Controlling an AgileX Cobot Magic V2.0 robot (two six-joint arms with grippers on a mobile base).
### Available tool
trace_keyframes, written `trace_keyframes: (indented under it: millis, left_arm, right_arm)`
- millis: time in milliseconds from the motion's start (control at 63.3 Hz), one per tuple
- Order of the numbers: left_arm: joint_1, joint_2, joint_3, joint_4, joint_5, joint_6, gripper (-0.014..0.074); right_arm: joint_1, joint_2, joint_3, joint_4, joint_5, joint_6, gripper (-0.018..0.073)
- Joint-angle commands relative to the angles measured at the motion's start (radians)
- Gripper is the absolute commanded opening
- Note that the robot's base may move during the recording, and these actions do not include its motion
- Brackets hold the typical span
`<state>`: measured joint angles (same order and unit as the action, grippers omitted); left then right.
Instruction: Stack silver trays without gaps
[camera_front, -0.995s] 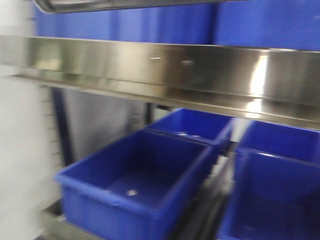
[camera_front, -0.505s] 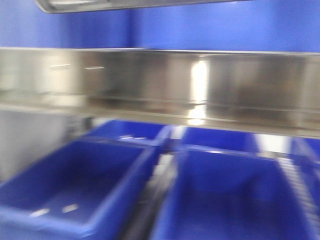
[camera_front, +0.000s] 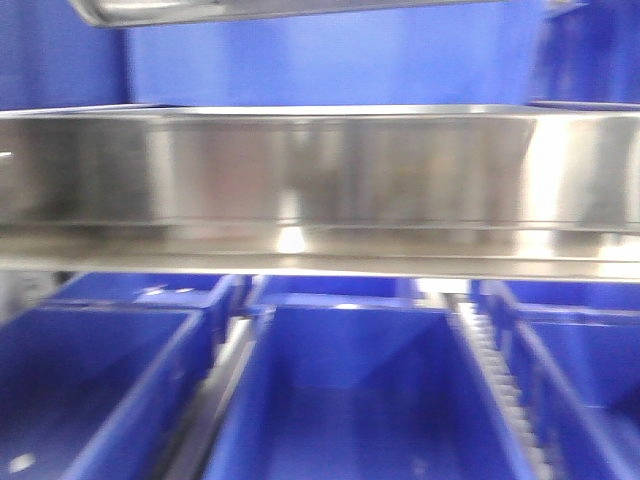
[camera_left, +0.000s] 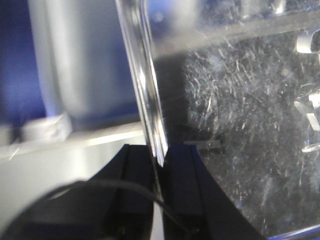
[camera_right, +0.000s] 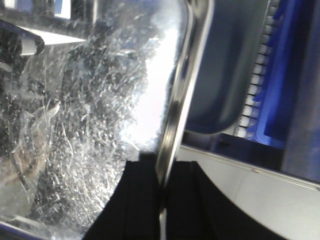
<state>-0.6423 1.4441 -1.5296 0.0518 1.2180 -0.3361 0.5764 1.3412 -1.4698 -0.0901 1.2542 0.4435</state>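
- The left gripper (camera_left: 159, 161) has its black fingers (camera_left: 136, 167) closed tight on the rolled rim of the silver tray (camera_left: 250, 125). The rim runs up between them, and the scratched tray floor lies to the right of it.
- The right gripper (camera_right: 162, 177) pinches a rim of the tray in the same way, with no gap showing. Here the scratched floor lies to the left.
- In the front view only the tray's near edge shows, at the very top of the picture. It is above the steel shelf rail (camera_front: 320, 180), which crosses the whole width.
- Upper blue bins (camera_front: 330, 65) stand behind the rail.
- Lower blue bins (camera_front: 350, 400) sit side by side beneath the rail.
- A white toothed strip (camera_front: 495, 370) runs between the middle and right lower bins.
- The front view is blurred, so fine detail cannot be told.
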Motion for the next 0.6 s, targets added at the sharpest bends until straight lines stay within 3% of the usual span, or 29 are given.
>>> trace_keyframes:
  millis: [0,584]
  left_arm:
    - [-0.003,-0.031,-0.026,0.050,0.084,0.026,-0.0048]
    - [-0.003,-0.031,-0.026,0.050,0.084,0.026,-0.0048]
  right_arm:
    - [-0.006,-0.036,-0.029,-0.056,-0.034,-0.030,0.0057]
    - [-0.006,-0.036,-0.029,-0.056,-0.034,-0.030,0.0057]
